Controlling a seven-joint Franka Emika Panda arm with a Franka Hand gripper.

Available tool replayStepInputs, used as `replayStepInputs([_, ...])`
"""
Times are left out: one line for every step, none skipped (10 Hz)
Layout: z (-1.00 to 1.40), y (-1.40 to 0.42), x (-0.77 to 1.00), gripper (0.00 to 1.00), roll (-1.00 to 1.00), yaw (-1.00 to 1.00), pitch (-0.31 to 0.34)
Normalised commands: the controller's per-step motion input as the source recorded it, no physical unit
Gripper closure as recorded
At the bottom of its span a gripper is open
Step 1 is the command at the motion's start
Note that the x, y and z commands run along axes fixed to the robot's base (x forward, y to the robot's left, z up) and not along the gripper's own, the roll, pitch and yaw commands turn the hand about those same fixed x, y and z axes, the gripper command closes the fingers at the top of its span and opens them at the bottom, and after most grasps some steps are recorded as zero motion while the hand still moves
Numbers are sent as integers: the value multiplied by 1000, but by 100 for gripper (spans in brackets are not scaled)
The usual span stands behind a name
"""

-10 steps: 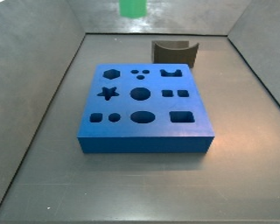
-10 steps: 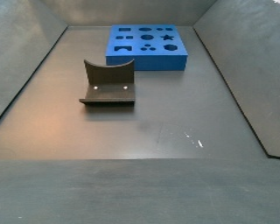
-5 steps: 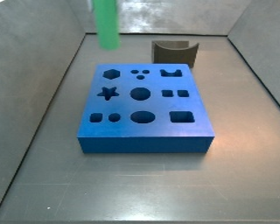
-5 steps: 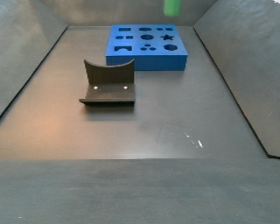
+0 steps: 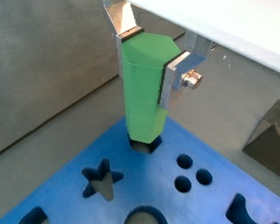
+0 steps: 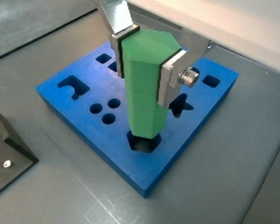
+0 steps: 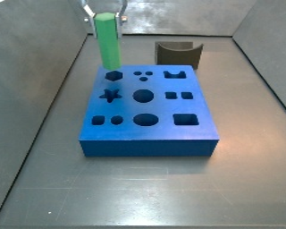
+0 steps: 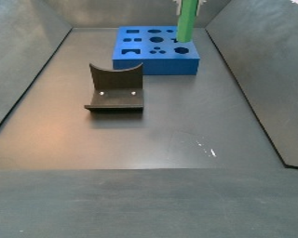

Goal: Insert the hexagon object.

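Note:
The hexagon object [image 7: 106,40] is a bright green peg, held upright over the far left corner of the blue block [image 7: 149,112]. My gripper [image 7: 105,11] is shut on its upper end. In both wrist views the silver fingers [image 5: 178,74] [image 6: 174,74] clamp opposite flat sides of the peg [image 5: 143,87] [image 6: 145,96]. My gripper [image 5: 152,54] [image 6: 149,54] stands straight above the block [image 5: 206,201] [image 6: 108,142]. The peg's lower end hangs above the hexagonal hole [image 6: 143,143]. In a side view the peg [image 8: 186,20] hangs above the block's corner [image 8: 158,58].
The dark grey curved block [image 7: 178,52] [image 8: 115,88] stands on the floor apart from the blue block. It shows at a wrist view's edge [image 6: 3,153]. Grey walls enclose the floor on three sides. The block has several other shaped holes, among them a star [image 7: 110,94].
The peg and my gripper have come down from the top of the side views to the far corner of the blue block, where the peg's lower end now hangs above the hole.

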Motion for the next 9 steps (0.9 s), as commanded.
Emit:
replayStepInputs([-337,0,9,100,-39,-54,-74])
replayStepInputs([-351,31,0,100,-31,-83,-56])
replayStepInputs([-346,46,0,100,-49,-74,-44])
replayStepInputs([-331,20,0,100,-47,-69,-59])
replayStepInputs([-283,83,-83,100,-54,-77,-90])
replayStepInputs([-283,106,-11,100,-34,-17,-50])
replayStepInputs([-249,120,0,100,-50,0,-36])
replayStepInputs([-263,154,37,100,-49,0,0])
replayStepInputs([-297,171,177,100,-53,0,0])
